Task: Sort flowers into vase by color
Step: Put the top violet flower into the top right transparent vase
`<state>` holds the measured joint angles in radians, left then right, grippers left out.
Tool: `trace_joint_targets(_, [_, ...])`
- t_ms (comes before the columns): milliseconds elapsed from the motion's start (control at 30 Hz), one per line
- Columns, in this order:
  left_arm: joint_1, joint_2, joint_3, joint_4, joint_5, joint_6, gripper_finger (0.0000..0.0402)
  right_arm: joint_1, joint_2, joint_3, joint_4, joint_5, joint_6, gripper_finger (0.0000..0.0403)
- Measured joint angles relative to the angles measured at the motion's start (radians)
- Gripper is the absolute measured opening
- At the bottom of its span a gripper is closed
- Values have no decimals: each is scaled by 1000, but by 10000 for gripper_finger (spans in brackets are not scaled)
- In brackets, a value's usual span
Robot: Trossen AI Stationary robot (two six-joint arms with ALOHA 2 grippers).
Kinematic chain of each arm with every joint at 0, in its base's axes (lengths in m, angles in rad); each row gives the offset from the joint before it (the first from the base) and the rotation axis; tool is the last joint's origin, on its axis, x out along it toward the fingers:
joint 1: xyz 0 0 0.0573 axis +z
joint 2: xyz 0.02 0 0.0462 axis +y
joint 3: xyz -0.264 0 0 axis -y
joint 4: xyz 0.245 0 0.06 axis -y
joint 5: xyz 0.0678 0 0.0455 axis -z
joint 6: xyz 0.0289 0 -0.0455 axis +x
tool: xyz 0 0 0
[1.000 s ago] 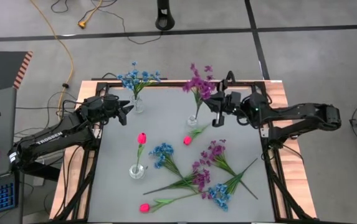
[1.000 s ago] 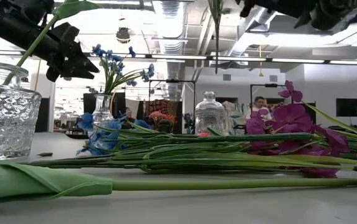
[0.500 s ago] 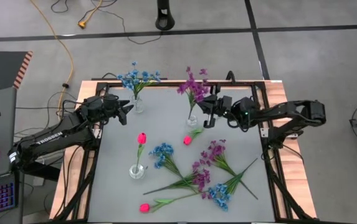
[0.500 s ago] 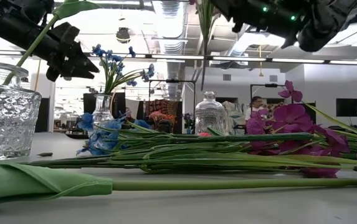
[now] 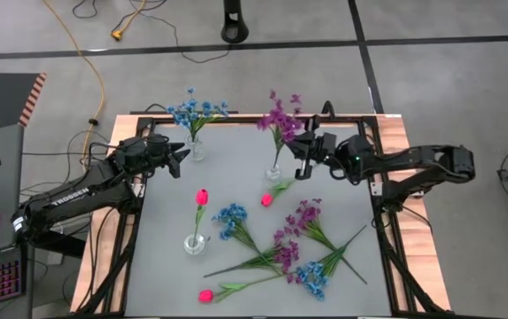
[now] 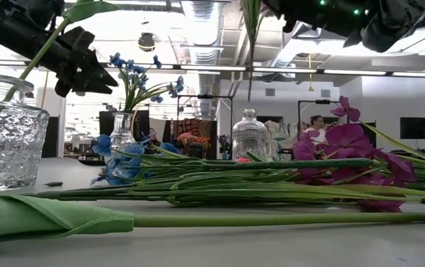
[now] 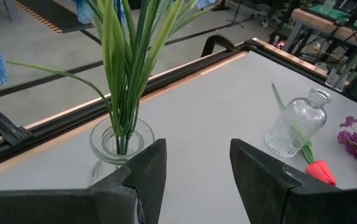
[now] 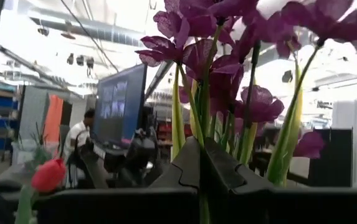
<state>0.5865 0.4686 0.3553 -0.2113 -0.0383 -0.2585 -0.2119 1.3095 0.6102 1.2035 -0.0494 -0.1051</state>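
Note:
My right gripper [image 5: 300,157] is shut on a purple flower [image 5: 279,115] at the table's far middle. The flower hangs upright, and in the low view its stalk end [image 6: 248,95] is just above the mouth of a clear bottle vase [image 6: 251,135]. My left gripper [image 5: 181,158] stands open at the far left. It is beside a glass vase [image 7: 118,147] that holds blue flowers [image 5: 197,110] and touches nothing. A third vase [image 5: 195,242] near the middle holds a pink tulip [image 5: 202,197]. My right gripper pinches the purple flower's green stalks [image 8: 198,132] between its two fingers, a little below the blooms [image 8: 228,56]. The fingers come from the table's right, tipped slightly upward, and lie across the stalks. The flower is lifted clear and upright, its lower stalk hanging below the fingers.
Loose blue flowers [image 5: 232,218], purple flowers [image 5: 303,215] and pink tulips [image 5: 206,295] lie in a heap on the near half of the grey table [image 5: 236,173]. One tulip bud [image 5: 267,199] lies just near of the bottle vase. A black frame [image 5: 379,221] edges the table.
My right gripper has swung with the purple flower a little toward the table's left and partly back. It has also sunk slightly, so the stalk end hangs lower over the bottle vase. It has stayed shut.

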Motion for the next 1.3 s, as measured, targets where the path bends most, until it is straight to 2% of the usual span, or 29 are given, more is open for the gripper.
trace_joint_targets(467, [0,0,0,0,1,0,164,0,101,0,-11,0,0,38])
trace_joint_targets(767, [0,0,0,0,1,0,164,-6,100,0,-232,1,0,46])
trace_joint_targets(1167, [0,0,0,0,2,0,164,-6,98,0,-278,1,0,49])
trace_joint_targets(1300, [0,0,0,0,4,0,164,-6,98,0,-306,1,0,72])
